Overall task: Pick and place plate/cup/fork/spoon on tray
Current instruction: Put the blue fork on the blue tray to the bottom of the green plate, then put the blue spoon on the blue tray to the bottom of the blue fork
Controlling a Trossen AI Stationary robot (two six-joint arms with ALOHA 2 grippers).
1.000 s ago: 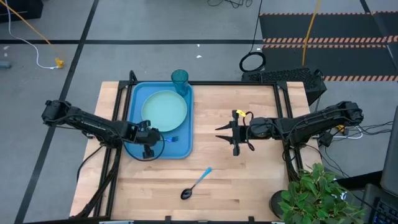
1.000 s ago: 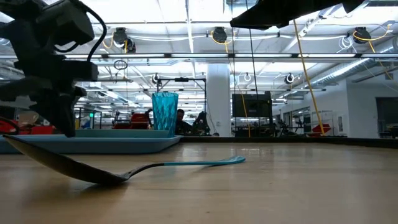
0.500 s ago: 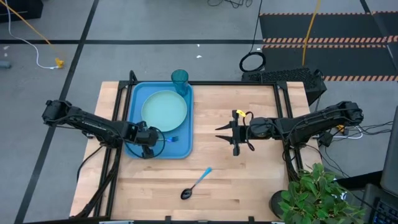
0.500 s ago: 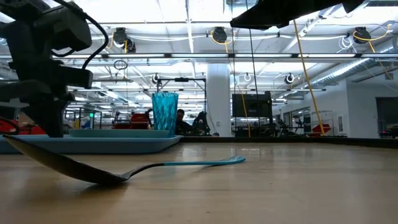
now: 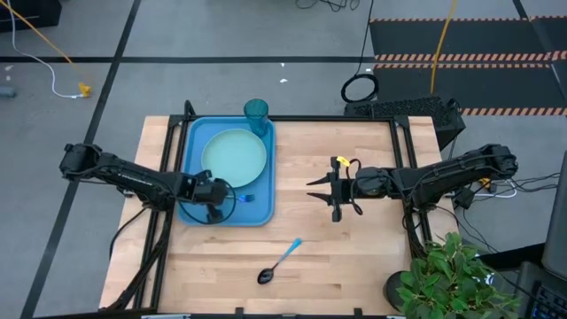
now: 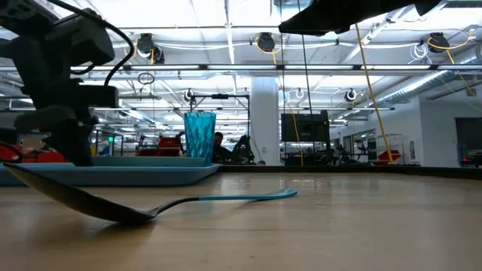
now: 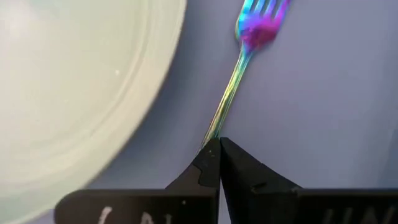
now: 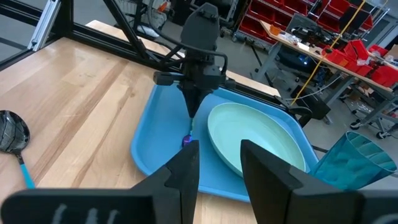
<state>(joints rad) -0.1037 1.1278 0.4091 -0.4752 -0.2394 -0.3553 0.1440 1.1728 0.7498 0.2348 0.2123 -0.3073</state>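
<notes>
Tray (image 5: 197,146), bright blue plastic w/ raised rim, sits at table's (image 5: 354,257) left-rear; bare wood everywhere right of it. Round mint plate (image 5: 234,158) fills tray; ribbed teal cup (image 5: 256,113) at far corner. Left gripper (image 7: 217,149) fingers clenched on fork (image 7: 241,59) handle, fork lying on tray beside plate. Spoon (image 5: 279,262) near front edge. Right gripper (image 5: 321,197) mid-table, fingers parted, holding nothing.

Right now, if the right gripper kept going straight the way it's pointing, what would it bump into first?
Probably the left arm. The right gripper, open, points across bare table toward it. In its wrist view the tray's near rim comes before the plate, though the gripper is well above the table.
</notes>
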